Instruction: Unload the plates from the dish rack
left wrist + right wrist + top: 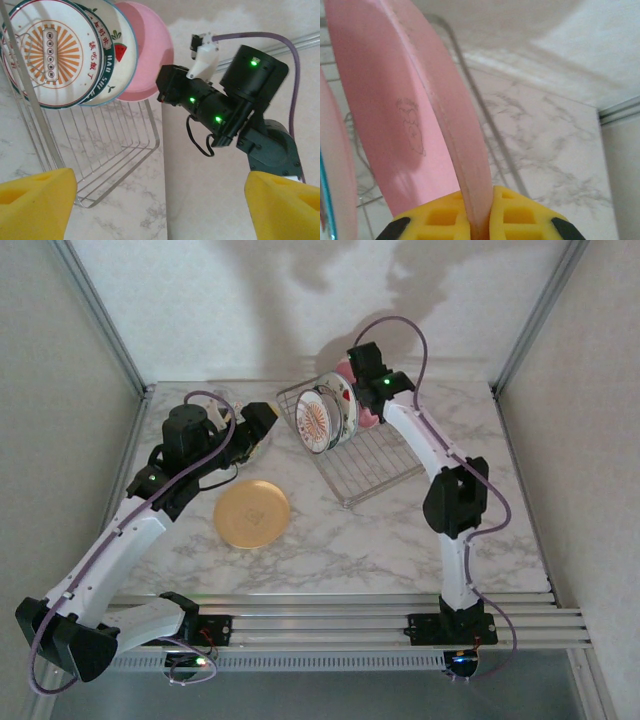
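Observation:
Four plates stand on edge in the silver wire dish rack (365,465) (117,150): the white sunburst plate (314,421) (47,50) in front, a green-rimmed plate and the white plate with red-and-green motifs (341,400) (119,55) behind it, and the plain pink plate (367,418) (147,50) (385,115) last. My right gripper (358,374) (480,222) is shut on the pink plate's rim from the far side. The yellow-orange plate (252,513) lies flat on the table. My left gripper (264,422) (160,200) hovers open just left of the rack, holding nothing. I cannot make out the speckled plate.
The marble table (400,540) has free room in front of and right of the rack. Grey walls with metal posts close in the back and sides. The left arm (180,455) reaches across the table's left part.

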`<action>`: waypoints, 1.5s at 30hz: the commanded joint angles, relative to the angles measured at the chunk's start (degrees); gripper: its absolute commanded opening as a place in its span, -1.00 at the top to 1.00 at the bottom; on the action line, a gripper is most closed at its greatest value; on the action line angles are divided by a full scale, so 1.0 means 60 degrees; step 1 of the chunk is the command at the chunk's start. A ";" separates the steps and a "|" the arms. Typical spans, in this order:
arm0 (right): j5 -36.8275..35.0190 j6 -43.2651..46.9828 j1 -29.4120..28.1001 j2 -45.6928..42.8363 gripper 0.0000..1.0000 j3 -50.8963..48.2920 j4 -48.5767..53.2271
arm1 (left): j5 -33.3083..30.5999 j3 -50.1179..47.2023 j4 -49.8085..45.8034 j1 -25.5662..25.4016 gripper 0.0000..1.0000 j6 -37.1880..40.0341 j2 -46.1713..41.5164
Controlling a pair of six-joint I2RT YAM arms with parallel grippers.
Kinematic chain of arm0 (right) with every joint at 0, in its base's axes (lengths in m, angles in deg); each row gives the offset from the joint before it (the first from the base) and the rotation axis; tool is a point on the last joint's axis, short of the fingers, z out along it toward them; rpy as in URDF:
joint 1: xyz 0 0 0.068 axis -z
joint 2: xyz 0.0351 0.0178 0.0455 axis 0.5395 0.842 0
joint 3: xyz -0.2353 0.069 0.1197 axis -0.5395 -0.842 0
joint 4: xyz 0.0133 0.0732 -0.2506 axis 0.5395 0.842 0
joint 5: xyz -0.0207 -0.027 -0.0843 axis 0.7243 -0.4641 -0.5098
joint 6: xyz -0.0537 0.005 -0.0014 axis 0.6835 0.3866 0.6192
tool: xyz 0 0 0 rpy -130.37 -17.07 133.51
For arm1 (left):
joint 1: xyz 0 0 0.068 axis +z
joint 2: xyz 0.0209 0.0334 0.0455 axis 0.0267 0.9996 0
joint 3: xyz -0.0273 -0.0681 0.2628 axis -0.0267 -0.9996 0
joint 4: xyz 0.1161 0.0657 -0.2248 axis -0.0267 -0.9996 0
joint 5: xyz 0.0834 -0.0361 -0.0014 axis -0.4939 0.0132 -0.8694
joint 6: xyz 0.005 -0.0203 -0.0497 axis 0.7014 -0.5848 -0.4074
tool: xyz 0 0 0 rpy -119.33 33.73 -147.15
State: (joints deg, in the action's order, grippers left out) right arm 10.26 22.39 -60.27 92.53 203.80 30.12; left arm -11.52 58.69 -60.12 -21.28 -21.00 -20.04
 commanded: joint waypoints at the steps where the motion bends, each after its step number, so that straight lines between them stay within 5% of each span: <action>1: -0.0478 0.0161 -0.0095 -0.1291 1.00 -0.0471 -0.1010 | 0.0201 0.0134 0.0763 -0.0230 -0.73 -0.0130 0.0175; 16: 0.0085 -0.0315 0.0624 -0.4972 1.00 -0.2664 -0.0477 | 0.0355 0.1668 0.1956 -0.2058 -0.69 0.0576 0.2645; 23: 0.2380 -0.1539 0.1114 -0.6414 1.00 -0.2940 0.1076 | -0.0024 0.3441 0.1348 -0.2961 -0.58 0.1436 0.4518; 34: 0.5306 -0.3198 0.1422 -0.7497 1.00 -0.3280 0.2439 | -0.1328 0.4843 -0.0151 -0.3339 0.01 0.2206 0.5830; 42: 0.6098 -0.3555 0.1621 -0.7505 1.00 -0.3298 0.2575 | -0.2370 0.4946 -0.1289 -0.3376 0.00 0.2342 0.5786; 45: 0.6353 -0.3571 0.1654 -0.7393 1.00 -0.3222 0.2591 | -0.2394 0.4756 -0.1260 -0.3376 0.22 0.2266 0.5664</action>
State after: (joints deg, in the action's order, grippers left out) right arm 42.32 2.63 -50.39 48.79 183.93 46.30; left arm -21.49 87.10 -64.43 -41.78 -8.11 14.95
